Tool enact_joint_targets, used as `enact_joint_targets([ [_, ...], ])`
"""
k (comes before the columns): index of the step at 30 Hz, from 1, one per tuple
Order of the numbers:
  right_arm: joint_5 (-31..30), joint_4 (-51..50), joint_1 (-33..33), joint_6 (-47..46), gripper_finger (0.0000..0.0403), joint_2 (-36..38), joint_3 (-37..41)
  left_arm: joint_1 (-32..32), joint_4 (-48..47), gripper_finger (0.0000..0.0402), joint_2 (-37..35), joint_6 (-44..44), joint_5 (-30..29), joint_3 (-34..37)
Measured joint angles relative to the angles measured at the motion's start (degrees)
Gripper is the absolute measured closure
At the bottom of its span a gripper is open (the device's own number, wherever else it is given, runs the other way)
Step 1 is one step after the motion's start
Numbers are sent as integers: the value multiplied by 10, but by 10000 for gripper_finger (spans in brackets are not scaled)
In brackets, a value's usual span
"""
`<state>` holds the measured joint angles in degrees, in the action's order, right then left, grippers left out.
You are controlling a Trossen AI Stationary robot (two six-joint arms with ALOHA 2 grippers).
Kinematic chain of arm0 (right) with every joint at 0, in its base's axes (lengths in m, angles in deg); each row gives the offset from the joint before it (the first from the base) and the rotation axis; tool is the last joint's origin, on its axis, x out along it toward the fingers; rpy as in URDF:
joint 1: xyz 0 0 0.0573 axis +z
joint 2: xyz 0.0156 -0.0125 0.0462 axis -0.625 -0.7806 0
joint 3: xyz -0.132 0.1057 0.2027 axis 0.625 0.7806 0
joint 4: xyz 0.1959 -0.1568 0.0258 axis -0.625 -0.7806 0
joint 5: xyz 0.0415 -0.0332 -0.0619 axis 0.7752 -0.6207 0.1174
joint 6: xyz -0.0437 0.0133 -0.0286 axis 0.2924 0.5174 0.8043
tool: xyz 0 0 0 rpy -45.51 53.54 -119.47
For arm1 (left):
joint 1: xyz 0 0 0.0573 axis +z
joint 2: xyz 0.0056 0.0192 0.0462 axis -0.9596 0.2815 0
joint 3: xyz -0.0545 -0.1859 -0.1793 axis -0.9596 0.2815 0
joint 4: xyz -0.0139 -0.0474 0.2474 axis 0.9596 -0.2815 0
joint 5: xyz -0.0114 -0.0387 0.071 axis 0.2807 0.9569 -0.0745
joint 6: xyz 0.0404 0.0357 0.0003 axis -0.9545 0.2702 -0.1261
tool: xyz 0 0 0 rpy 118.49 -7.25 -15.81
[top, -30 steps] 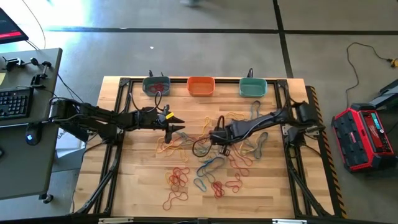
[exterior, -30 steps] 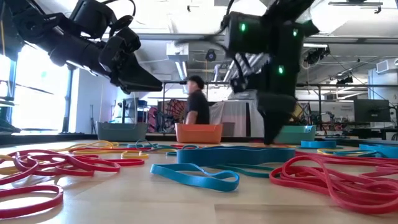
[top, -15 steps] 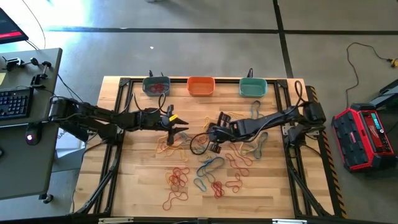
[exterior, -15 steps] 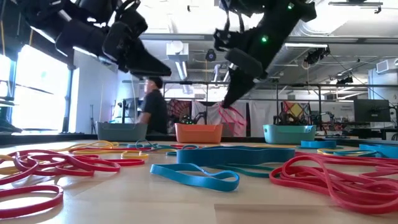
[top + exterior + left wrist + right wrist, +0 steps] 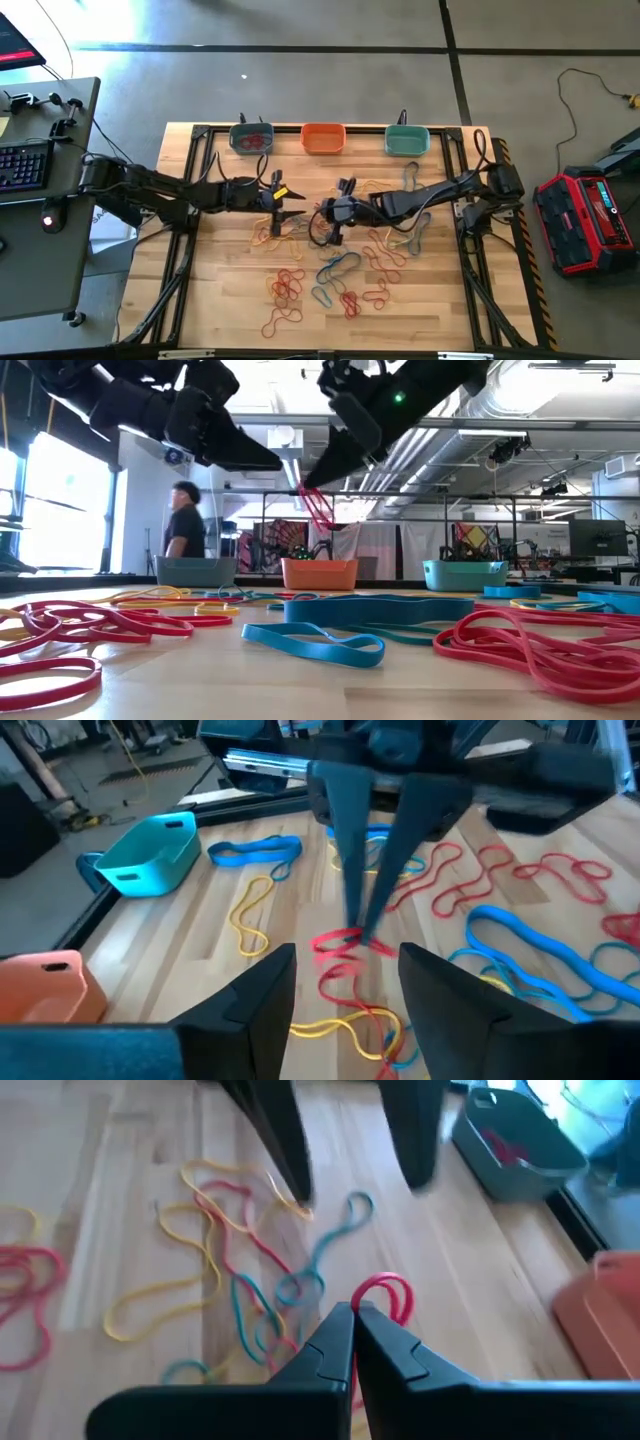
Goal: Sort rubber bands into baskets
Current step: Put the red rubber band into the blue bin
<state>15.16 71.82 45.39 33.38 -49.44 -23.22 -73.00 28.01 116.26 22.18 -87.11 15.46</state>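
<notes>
Near the middle of the high view, the right gripper (image 5: 338, 211) is pinching a red rubber band (image 5: 385, 1295) between closed fingers, lifted off the table (image 5: 440, 300). Facing it, the left gripper (image 5: 290, 204) is hanging with fingers spread and empty. Loose rubber bands (image 5: 320, 275) are lying below centre; three baskets (image 5: 323, 138) are lining the table's top edge.

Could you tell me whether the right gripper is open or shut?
Shut: the right gripper pinches a red rubber band, lifted off the table.
</notes>
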Motion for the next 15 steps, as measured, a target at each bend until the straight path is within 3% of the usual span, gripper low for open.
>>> enact_joint_targets([
  [15, 38, 39, 1, 13, 403, 0, 0, -38, 16, 229, 89, -105, -66, -40],
])
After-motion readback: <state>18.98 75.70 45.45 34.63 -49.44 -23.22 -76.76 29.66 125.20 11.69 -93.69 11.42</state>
